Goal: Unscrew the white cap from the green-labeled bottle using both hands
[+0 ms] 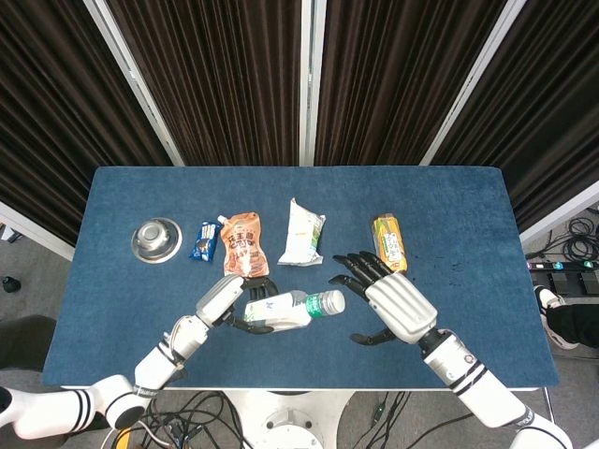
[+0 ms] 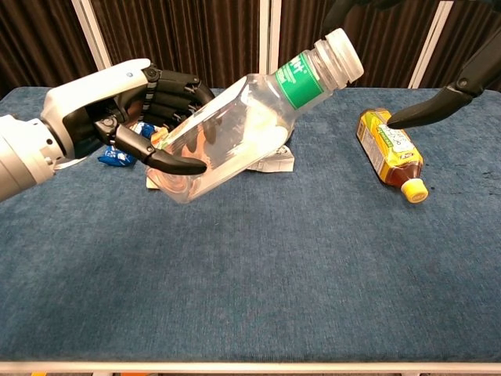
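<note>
A clear plastic bottle with a green label (image 2: 235, 129) (image 1: 285, 311) is lifted off the table and tilted, its white cap (image 2: 344, 56) (image 1: 334, 301) pointing toward my right side. My left hand (image 2: 129, 110) (image 1: 229, 301) grips the bottle's lower body with thumb in front and fingers behind. My right hand (image 1: 388, 297) hovers just right of the cap with its fingers spread, not touching it. In the chest view only the dark thumb and parts of other fingers of the right hand show, at the upper right.
On the blue table (image 1: 468, 206) lie a yellow-capped tea bottle (image 1: 390, 241) (image 2: 390, 150), a white pouch (image 1: 302, 234), an orange spouted pouch (image 1: 243, 241), a small blue snack packet (image 1: 205, 240) and a steel bowl (image 1: 155, 238). Dark curtains hang behind.
</note>
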You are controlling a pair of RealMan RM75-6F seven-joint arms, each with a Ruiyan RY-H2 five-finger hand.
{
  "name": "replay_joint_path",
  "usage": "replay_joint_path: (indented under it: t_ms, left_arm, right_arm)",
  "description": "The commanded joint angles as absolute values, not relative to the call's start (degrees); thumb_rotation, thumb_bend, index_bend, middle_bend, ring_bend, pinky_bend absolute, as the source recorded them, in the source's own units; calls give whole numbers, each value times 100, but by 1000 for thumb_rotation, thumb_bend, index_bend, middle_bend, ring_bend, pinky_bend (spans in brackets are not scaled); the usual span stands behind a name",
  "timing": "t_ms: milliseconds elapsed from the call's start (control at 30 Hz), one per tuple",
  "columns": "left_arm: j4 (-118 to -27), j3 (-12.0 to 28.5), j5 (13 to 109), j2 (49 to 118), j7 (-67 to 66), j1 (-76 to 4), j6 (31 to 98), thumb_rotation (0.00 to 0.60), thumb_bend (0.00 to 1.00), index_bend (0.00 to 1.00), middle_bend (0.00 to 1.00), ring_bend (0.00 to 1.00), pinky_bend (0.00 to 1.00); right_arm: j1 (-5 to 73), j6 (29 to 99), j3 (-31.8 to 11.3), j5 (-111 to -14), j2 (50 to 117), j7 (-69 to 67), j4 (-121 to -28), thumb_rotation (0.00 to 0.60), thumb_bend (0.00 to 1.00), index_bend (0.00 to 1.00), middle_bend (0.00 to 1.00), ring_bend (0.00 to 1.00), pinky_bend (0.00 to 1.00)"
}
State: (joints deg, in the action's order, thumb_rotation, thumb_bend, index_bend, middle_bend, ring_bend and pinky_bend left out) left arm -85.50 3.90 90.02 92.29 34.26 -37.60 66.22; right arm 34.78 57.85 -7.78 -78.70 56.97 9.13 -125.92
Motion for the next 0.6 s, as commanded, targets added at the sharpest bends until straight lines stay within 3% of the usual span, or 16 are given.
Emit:
replay_joint_path:
  t_ms: [33, 600]
  left_arm:
    - [-8550, 387, 8997, 9231, 3427, -3757, 6621, 600, 429, 692, 638, 577, 560]
    - [-8504, 400, 8953, 9218, 3438, -3742, 6612, 600, 429, 693, 638, 577, 560]
  right_arm:
    - [3484, 5775, -778, -7871, 5702, 906, -12594, 589, 36, 240, 39, 0, 0]
    - [3469, 5750, -708, -8125, 5635, 865, -12715, 588, 42, 263, 41, 0, 0]
